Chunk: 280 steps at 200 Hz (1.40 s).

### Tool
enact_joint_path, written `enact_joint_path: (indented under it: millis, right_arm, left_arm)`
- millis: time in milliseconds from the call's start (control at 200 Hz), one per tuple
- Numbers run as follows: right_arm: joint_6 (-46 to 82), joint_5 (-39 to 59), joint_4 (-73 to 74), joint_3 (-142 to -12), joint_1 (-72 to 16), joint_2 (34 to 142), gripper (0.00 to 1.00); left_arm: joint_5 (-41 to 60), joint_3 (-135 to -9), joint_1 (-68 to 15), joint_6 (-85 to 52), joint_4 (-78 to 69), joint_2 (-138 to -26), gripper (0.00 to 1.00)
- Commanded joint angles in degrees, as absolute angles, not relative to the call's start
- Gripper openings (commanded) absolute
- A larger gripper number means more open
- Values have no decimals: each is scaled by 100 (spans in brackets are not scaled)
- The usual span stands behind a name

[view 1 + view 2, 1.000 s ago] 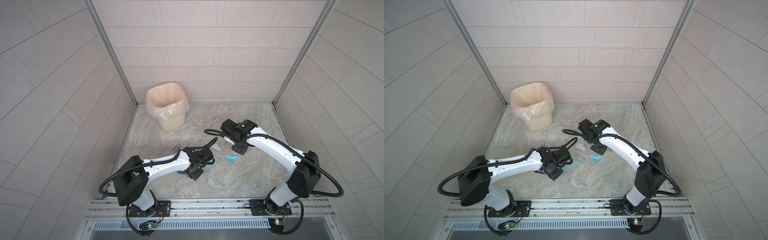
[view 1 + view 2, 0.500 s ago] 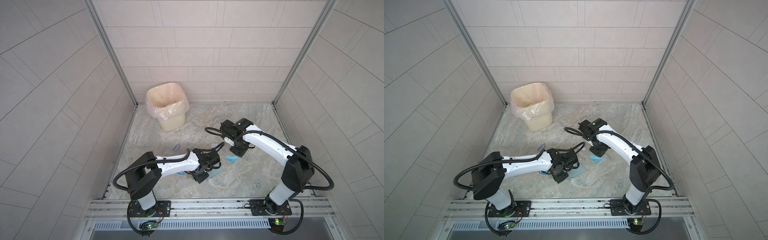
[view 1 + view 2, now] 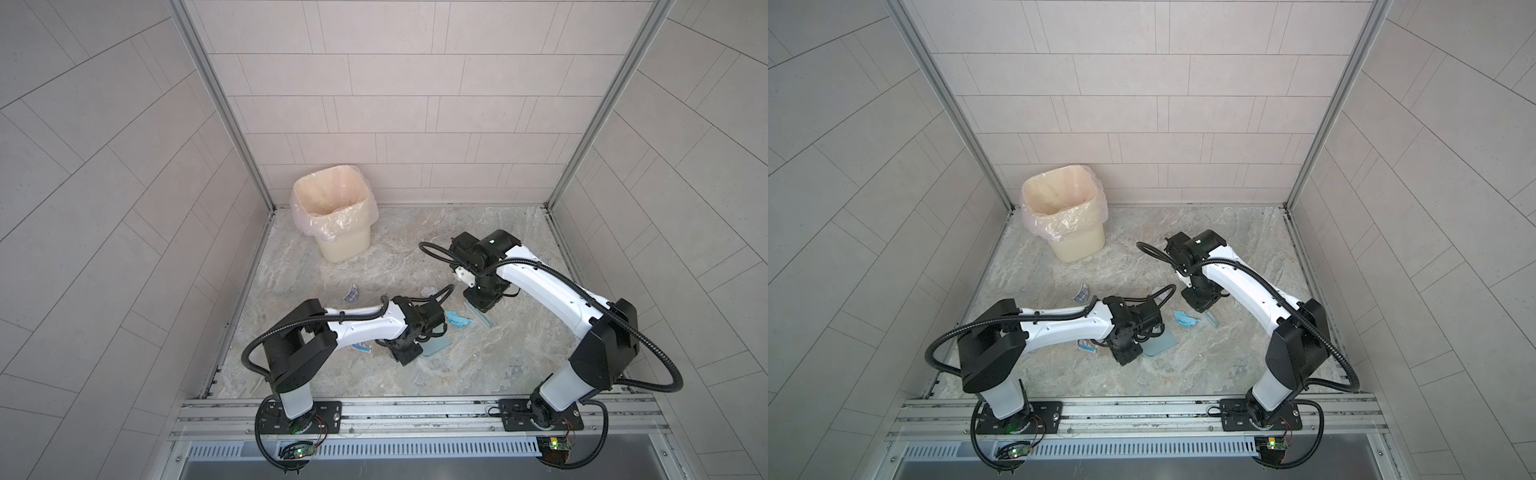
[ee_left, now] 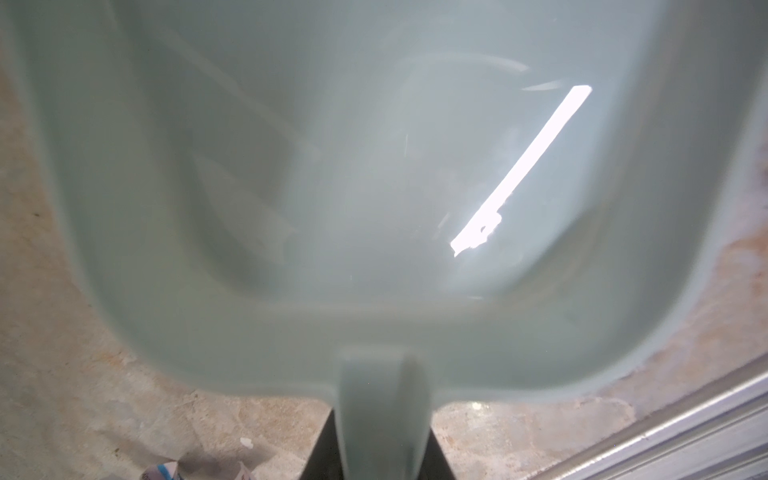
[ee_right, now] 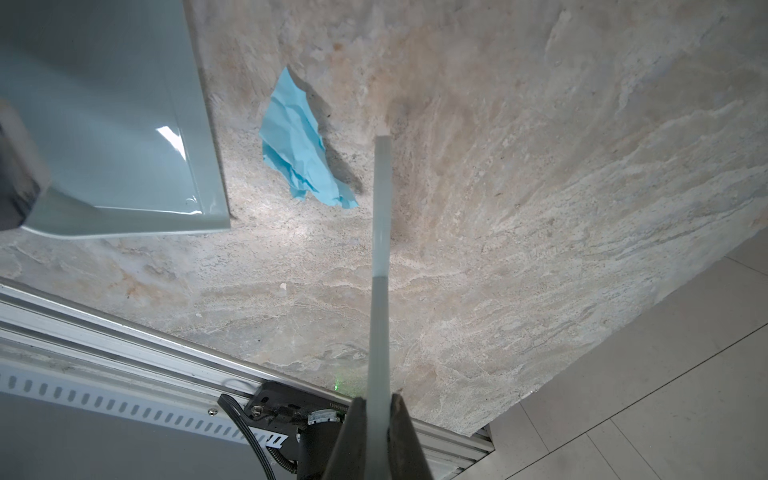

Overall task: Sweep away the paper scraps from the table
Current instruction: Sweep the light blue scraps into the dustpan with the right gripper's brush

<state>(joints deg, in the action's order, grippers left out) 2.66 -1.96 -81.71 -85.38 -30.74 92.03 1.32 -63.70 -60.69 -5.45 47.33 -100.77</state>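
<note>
- Grips the dustpan (image 3: 436, 345) by its handle with the left gripper (image 4: 382, 457), jaws drawn in to a narrow gap around that handle.
- Pinches the brush (image 5: 380, 249) in the right gripper (image 5: 377, 432), jaws closed tight on its thin handle. Seen edge-on in the right wrist view, pale bristle end pointing down toward the table (image 3: 415, 241). Cannot tell whether the bristles touch it.
- Sets the dustpan near the table's centre, a little toward 6 o'clock, mouth facing roughly 2 o'clock. Front lip appears to rest on the surface.
- Shows the light blue scrap (image 3: 457, 321) crumpled on the table between dustpan lip and brush. At about 1 o'clock from the dustpan and apart from its lip; at 9 o'clock from the brush, just beside it.
- Shows the grid-print scrap (image 3: 351, 293) at about 10 o'clock from the left gripper, well apart from the dustpan.
- Shows a white-and-blue scrap (image 3: 361, 348) partly under the left arm, at 9 o'clock from the left gripper.
- Shows a small pale scrap (image 3: 428, 291) at about 11 o'clock from the light blue scrap, beside the left arm's cable.
- Leaves the bag-lined bin (image 3: 332, 216) in the table's 11 o'clock corner, well apart from both grippers.
</note>
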Motion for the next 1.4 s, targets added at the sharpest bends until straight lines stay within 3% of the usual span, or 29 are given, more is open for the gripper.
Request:
enact_joint_path:
  millis: [0,841,1396]
  right_arm:
    - [406,-256,-8211,-8655,-2920,9269,0]
    - [333,364,-8178,-8777,-2874,9694,0]
    - [694,2010,-8191,-8641,-3386,9080,0]
  left_arm:
    - [176,-6556,-6091,-470,4659,-10168,0]
    - [615,-6852,-5732,-225,4649,-10590,0]
    - [607,-6772,-5720,-282,4580,-10626,0]
